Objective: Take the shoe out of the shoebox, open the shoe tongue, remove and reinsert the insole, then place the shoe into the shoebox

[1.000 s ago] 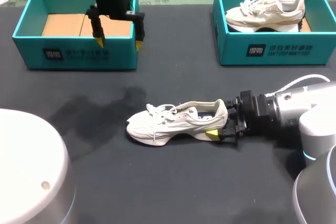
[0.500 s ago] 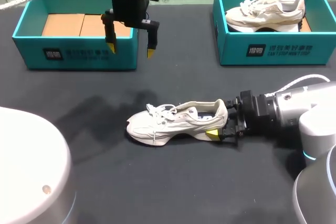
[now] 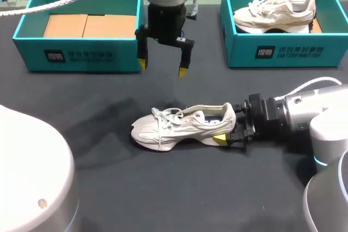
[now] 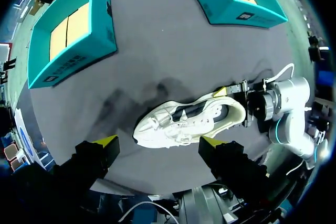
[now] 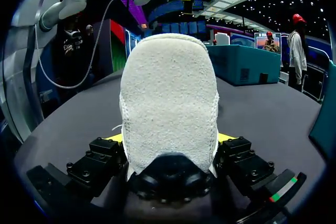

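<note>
A white sneaker (image 3: 182,126) stands upright in the middle of the dark table, toe to the left. My right gripper (image 3: 231,126) is shut on its heel, one yellow tip showing beside the sole. From the right wrist, the heel (image 5: 168,93) fills the space between both fingers of the right gripper (image 5: 170,140). My left gripper (image 3: 162,67) hangs open above the table, behind the sneaker and beside the left shoebox (image 3: 32,61), holding nothing. In the left wrist view the sneaker (image 4: 184,121) lies below and ahead of the left gripper (image 4: 159,141).
The teal left shoebox holds only brown cardboard (image 3: 89,25). A second teal shoebox (image 3: 283,52) at the back right contains another white sneaker (image 3: 274,12). A white robot base (image 3: 32,177) fills the near left corner.
My left arm has moved from over the left shoebox to the right and nearer to the sneaker, its gripper still open. The right arm and the sneaker have stayed still.
</note>
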Tool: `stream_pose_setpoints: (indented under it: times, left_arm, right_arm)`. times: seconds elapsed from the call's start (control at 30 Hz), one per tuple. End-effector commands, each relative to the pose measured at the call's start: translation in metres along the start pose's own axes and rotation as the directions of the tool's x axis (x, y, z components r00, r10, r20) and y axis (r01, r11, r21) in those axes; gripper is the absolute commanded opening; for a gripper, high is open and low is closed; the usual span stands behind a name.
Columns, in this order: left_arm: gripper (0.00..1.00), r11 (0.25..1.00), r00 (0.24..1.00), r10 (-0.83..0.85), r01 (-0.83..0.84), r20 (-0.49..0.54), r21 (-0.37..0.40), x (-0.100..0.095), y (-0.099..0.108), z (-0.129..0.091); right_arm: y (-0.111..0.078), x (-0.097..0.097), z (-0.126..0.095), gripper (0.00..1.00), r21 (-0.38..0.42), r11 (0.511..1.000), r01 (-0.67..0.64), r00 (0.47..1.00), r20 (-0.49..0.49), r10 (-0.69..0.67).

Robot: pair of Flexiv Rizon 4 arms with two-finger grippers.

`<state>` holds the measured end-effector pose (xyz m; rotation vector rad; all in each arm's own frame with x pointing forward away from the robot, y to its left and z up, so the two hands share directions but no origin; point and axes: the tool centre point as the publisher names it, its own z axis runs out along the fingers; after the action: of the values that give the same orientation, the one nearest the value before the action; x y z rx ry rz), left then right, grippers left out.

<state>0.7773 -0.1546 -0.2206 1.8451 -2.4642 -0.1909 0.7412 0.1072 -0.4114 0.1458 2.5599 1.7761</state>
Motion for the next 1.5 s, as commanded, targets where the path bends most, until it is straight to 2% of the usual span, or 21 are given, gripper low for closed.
stream_pose_setpoints:
  times: [0.03, 0.53, 0.9, 1.03, 1.07, 1.4, 1.5]
  left_arm:
    - [1.00, 1.000, 1.000, 0.019, -0.019, 0.023, -0.005, 0.015, 0.001, -0.002]
    - [1.00, 0.999, 0.998, 0.049, -0.048, 0.035, -0.021, 0.020, 0.003, -0.003]
    - [1.00, 0.990, 0.989, 0.129, -0.123, 0.075, -0.071, 0.063, -0.003, 0.026]
    - [1.00, 0.982, 0.989, 0.130, -0.119, 0.068, -0.145, 0.075, 0.001, 0.038]
    - [1.00, 0.982, 0.990, 0.120, -0.108, 0.071, -0.154, 0.076, 0.005, 0.037]
    - [1.00, 0.982, 0.990, 0.120, -0.108, 0.071, -0.154, 0.076, 0.005, 0.037]
    - [1.00, 0.987, 0.995, 0.065, -0.053, 0.074, -0.155, 0.081, 0.006, 0.050]
  right_arm:
    - [-0.001, -0.002, 0.001, 0.00, 0.004, 1.000, 0.000, 1.000, 0.001, 0.000]
    - [-0.001, -0.002, 0.001, 0.00, 0.004, 1.000, 0.000, 1.000, 0.001, 0.000]
    - [-0.001, -0.002, 0.001, 0.00, 0.004, 1.000, 0.000, 1.000, 0.001, 0.000]
    - [-0.001, -0.002, 0.001, 0.00, 0.004, 1.000, 0.000, 1.000, 0.001, 0.000]
    - [-0.001, -0.002, 0.001, 0.00, 0.004, 1.000, 0.000, 1.000, 0.001, 0.000]
    - [-0.001, -0.002, 0.001, 0.00, 0.004, 1.000, 0.000, 1.000, 0.001, 0.000]
    - [-0.001, -0.002, 0.001, 0.00, 0.004, 1.000, 0.000, 1.000, 0.001, 0.000]
